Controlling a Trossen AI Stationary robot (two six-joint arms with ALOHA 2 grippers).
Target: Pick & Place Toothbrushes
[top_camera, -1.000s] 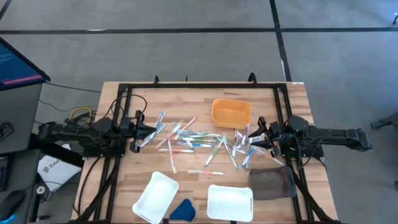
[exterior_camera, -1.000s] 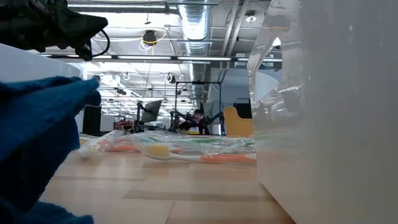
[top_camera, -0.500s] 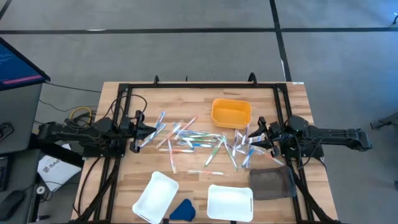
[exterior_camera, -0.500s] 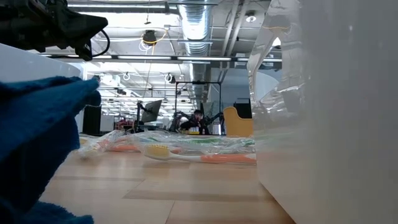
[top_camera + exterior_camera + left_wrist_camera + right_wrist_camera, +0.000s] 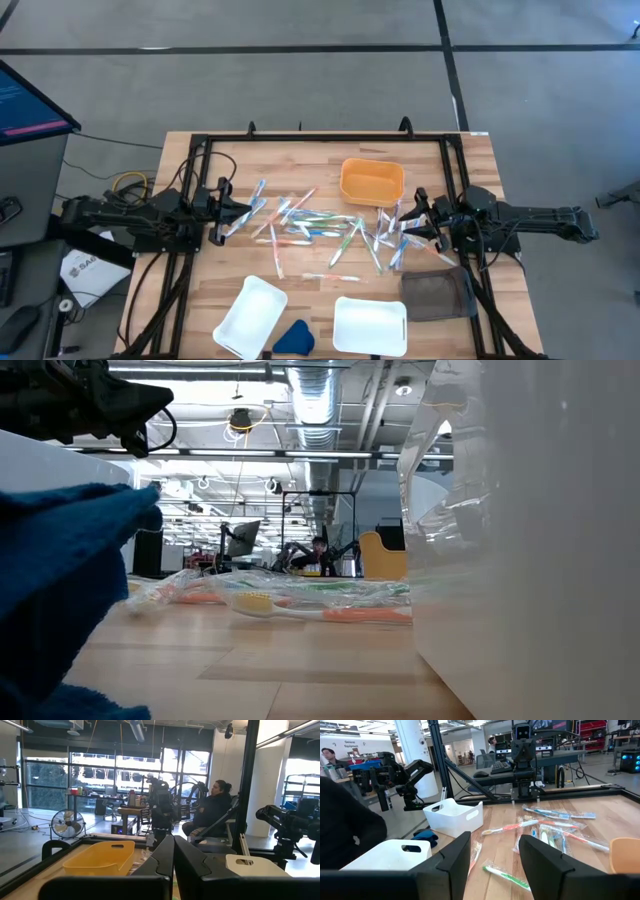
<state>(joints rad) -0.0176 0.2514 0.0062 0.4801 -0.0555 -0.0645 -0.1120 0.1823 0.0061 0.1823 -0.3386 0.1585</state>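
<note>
Toothbrushes (image 5: 320,228) lie scattered right across the middle of the wooden bench (image 5: 300,150), a loose jumble of blue, green, orange and clear sticks, some overlapping, none of them in a container. From bench height they show as a low heap (image 5: 300,600) with an orange-handled one at the front.

On the left side, the left hand (image 5: 237,212) hovers at the edge of the pile, its two dark fingers (image 5: 167,857) pressed together with no gap and nothing between them. Across the bench, the right hand (image 5: 408,222) sits over the right end of the scatter, fingers (image 5: 452,855) standing apart, and nothing is gripped between them; several brushes (image 5: 540,827) lie on the wood out ahead of it.

Just behind the pile sits the orange bin (image 5: 371,182), with no brushes visible in it from above. Along the near edge, two white trays: one tilted at the left (image 5: 250,315), one square at the right (image 5: 370,324), with a small dark-blue object (image 5: 293,338) tucked between them. A dark mesh tray (image 5: 436,294) rests beside the right-hand white one, under the right arm.

Beyond the bench, a seated person (image 5: 212,812) shows in the room.
</note>
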